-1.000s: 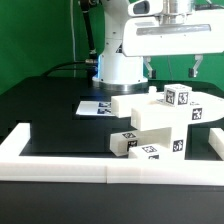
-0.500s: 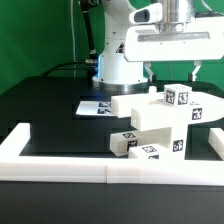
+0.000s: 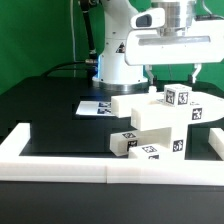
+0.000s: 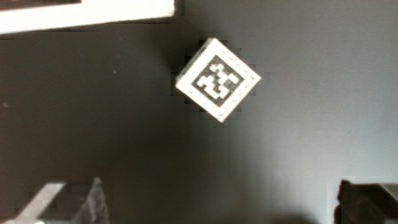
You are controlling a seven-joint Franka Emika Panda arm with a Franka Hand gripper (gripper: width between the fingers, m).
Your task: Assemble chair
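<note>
Since a second earlier the gripper sank slightly, jaws wide apart and empty. We saw the chair parts piled below; dropping blind could've knocked the stack.

My arm is glossy white with rounded housings and dark joint seams. A wide white block carries the gripper, whose two short dark fingers hang below.
</note>
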